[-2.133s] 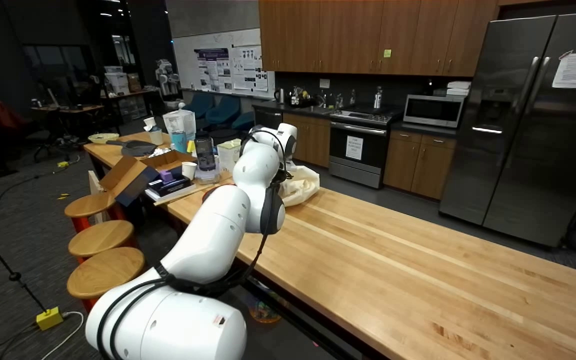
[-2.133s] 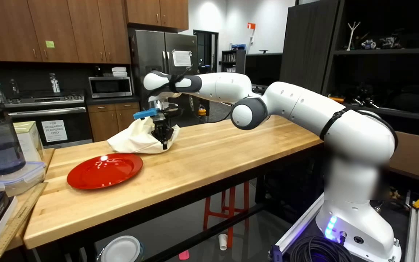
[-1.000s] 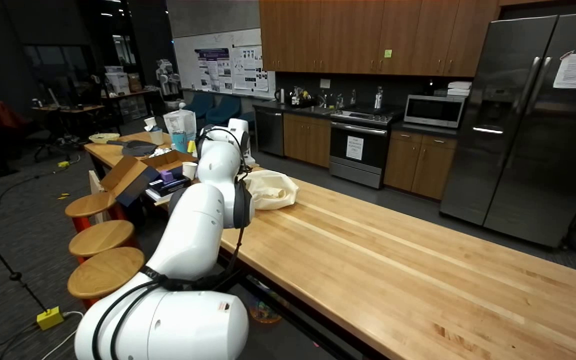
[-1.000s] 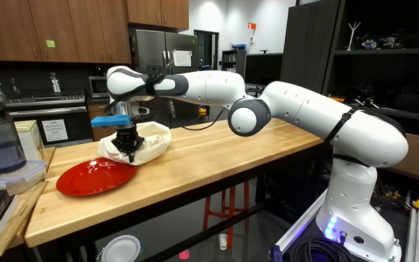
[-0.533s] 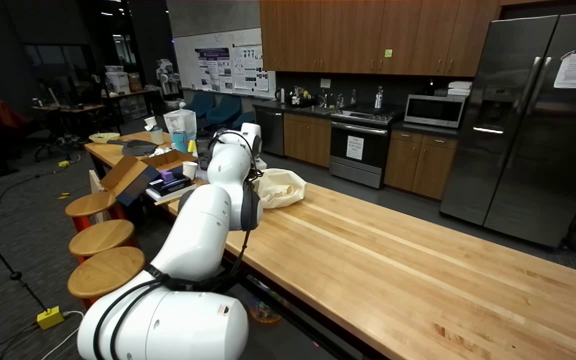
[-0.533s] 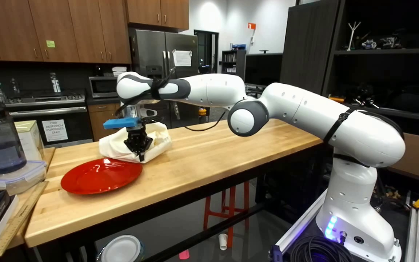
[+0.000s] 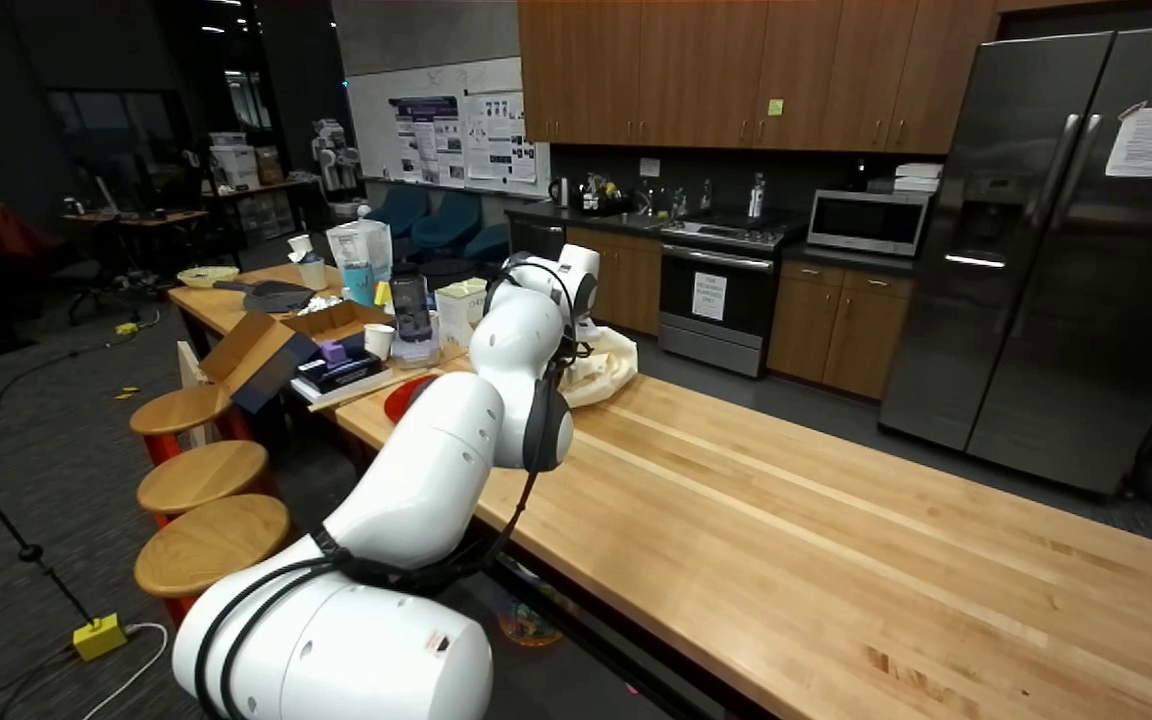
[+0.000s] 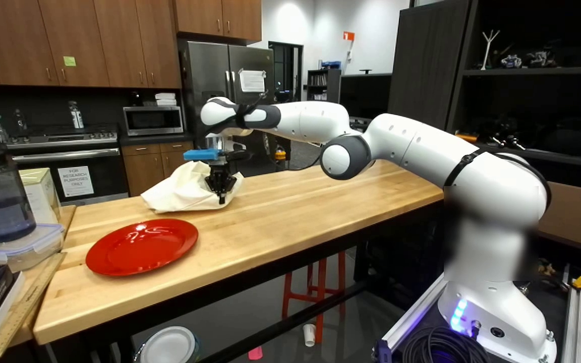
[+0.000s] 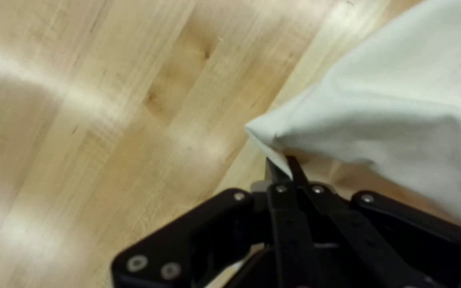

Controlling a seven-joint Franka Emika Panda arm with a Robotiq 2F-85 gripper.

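- Jaws were clamped on a pinched edge of the cream cloth [image 9: 406, 92]; we saw the strip caught at the tips of the gripper [image 9: 283, 169] in the wrist view.
- Cloth location: on the wooden tabletop [image 8: 290, 212], just beyond the red plate [image 8: 141, 247] in an exterior view, most of its bulk left of the gripper there.
- Pointing: in the wrist view we had one folded corner aimed left, just past the fingertips, the body widening toward the right edge.
- Long axis: crumpled, so we took it roughly; in an exterior view it ran left to right, slanting slightly up rightward, gripper near the right-hand end.
- Fingers faced down, close to the tabletop; we couldn't tell about contact.
- Plate lay flat. Left end, same picture: we marked a water bottle [image 8: 0, 196] on a lidded container [image 8: 46, 241], wooden ruler [image 8: 23, 305] nearby.
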